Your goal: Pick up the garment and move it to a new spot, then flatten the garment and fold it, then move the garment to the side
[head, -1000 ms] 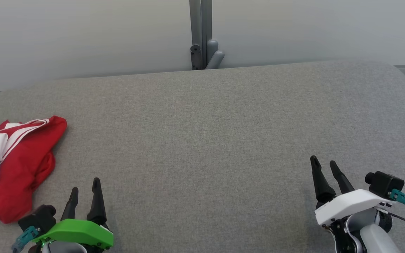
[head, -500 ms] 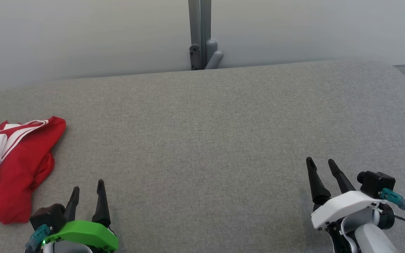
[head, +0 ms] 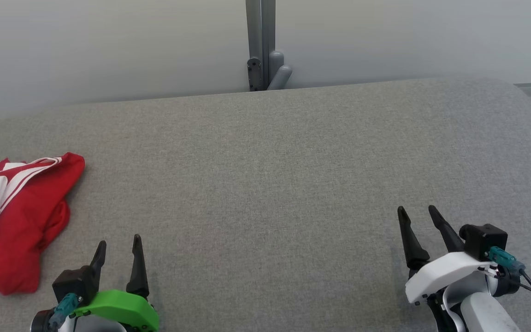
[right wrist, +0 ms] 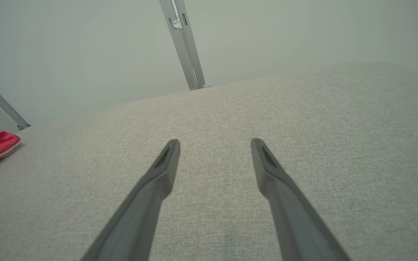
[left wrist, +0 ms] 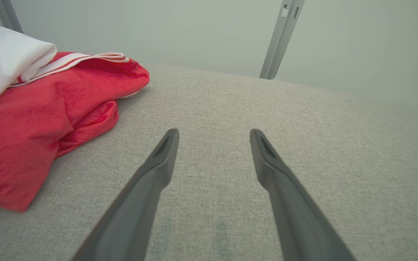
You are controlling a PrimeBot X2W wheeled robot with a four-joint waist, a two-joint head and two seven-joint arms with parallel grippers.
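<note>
Red-and-white garment [head: 21,226], crumpled in a heap at the left edge of the grey fabric table [head: 270,184], not yet picked up. Left gripper [head: 119,240], near it at the near edge, jaws wide and empty, apparently poised for the first grasp. Right gripper [head: 416,208], toward the near right corner, likewise wide and empty, well apart from the cloth, presumably waiting to help flatten.

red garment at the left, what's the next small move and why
Probably move the left end effector leftward over the red garment. It lies crumpled and untouched on the grey surface; that end effector is open, empty and far nearer than the right end effector, also open.
</note>
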